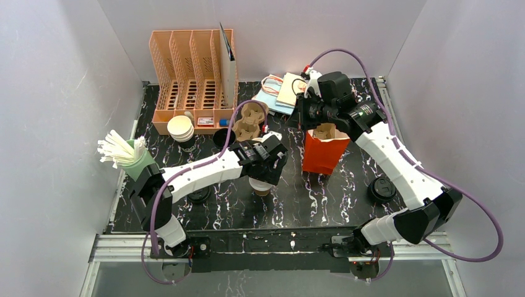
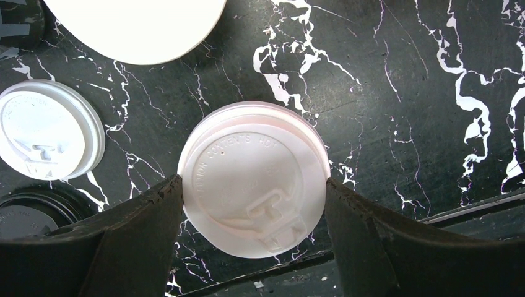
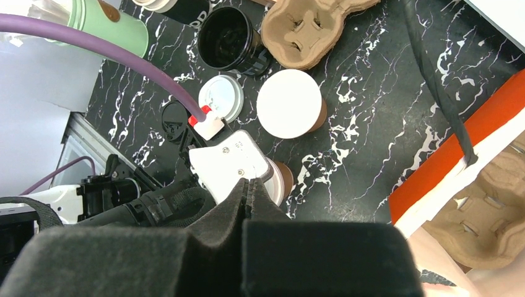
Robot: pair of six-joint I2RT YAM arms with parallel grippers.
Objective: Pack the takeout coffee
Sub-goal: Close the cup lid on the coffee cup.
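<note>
Left wrist view: cup gripped, looks ready to lift.
Left claw (image 2: pixel 254 187) hugs the lidded cup (image 1: pixel 262 187) on the surface (image 1: pixel 347 204), near the red bag (image 1: pixel 322 158); next, lift it straight and set it in the bag's tray (image 1: pixel 325 131). Right claw (image 3: pixel 247 192) is clenched, empty. I count two trays, two white sip lids (image 2: pixel 49 130).

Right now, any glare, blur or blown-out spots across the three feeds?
Top external: even soft light, sharp, faint shadows. Left wrist: lid crisp, embossing readable; white disc at top edge blown out; jaws dark, soft. Right wrist: jaws a blurred black mass low down, table sharp.
</note>
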